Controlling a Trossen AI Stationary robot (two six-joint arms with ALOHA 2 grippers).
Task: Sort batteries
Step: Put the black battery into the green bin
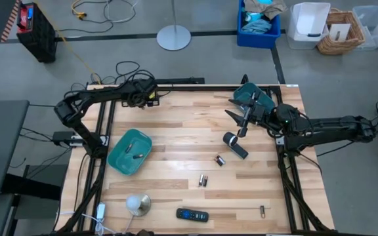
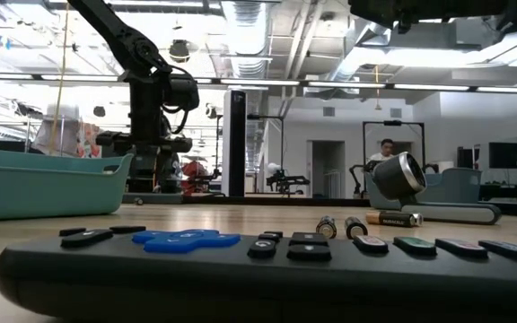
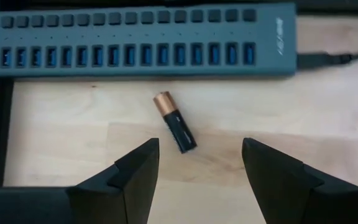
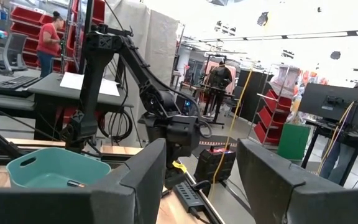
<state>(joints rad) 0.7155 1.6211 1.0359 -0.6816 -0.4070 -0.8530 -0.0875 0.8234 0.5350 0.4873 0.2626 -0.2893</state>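
My left gripper [image 3: 200, 148] is open at the table's far edge [image 1: 151, 96]. It hovers above a black battery with a copper end [image 3: 174, 122], which lies flat on the wood beside a grey USB hub [image 3: 142, 40]. My right gripper [image 4: 201, 152] is open and held level above the table's far right part [image 1: 237, 122], pointing toward the left arm. Loose batteries lie mid-table [image 1: 220, 160] [image 1: 203, 180] [image 2: 355, 226]. Two more rest in the left teal bin [image 1: 118, 157]. A second teal bin [image 1: 251, 97] sits behind the right gripper.
A black cylinder with a white end [image 1: 235, 145] lies below the right gripper. A black remote [image 1: 192, 214] and a white dome-shaped object [image 1: 136, 204] sit near the near edge. A small metal piece [image 1: 262, 210] lies at the near right. Black frame rails run along both sides.
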